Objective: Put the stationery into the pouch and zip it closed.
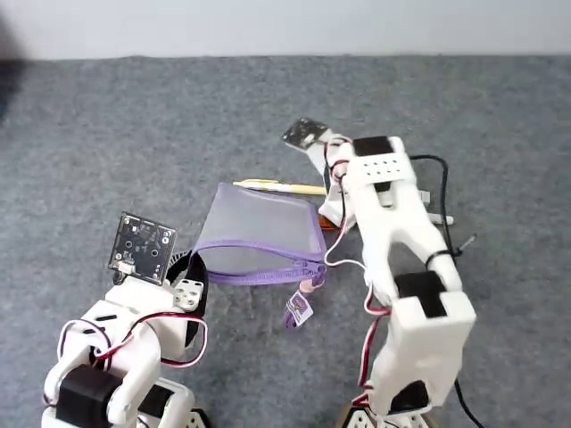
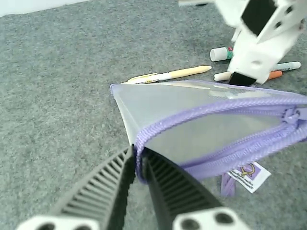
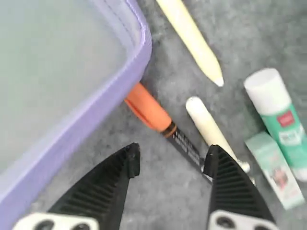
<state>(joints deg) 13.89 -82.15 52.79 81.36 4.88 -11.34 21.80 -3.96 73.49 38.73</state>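
The pouch (image 1: pixel 259 236) lies on the grey surface (image 1: pixel 107 134), zip looks open. L end effector (image 2: pixel 137 165) is clamped on its zip-end corner, prob. to hold the mouth steady for loading. Just beyond the pouch's right edge lies the orange marker (image 3: pixel 148 109), cap tucked under the edge, w/ R end effector (image 3: pixel 171 155) spread open over it, likely first pick. Pens (image 3: pixel 211 132) & glue stick (image 3: pixel 273 103) lie beside. Pouch tag (image 2: pixel 249 175) & marker carry print, not legible

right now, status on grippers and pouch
Left gripper shut on pouch edge. Right gripper open above orange pen, half under pouch. Pouch unzipped; yellow pen, glue stick outside.
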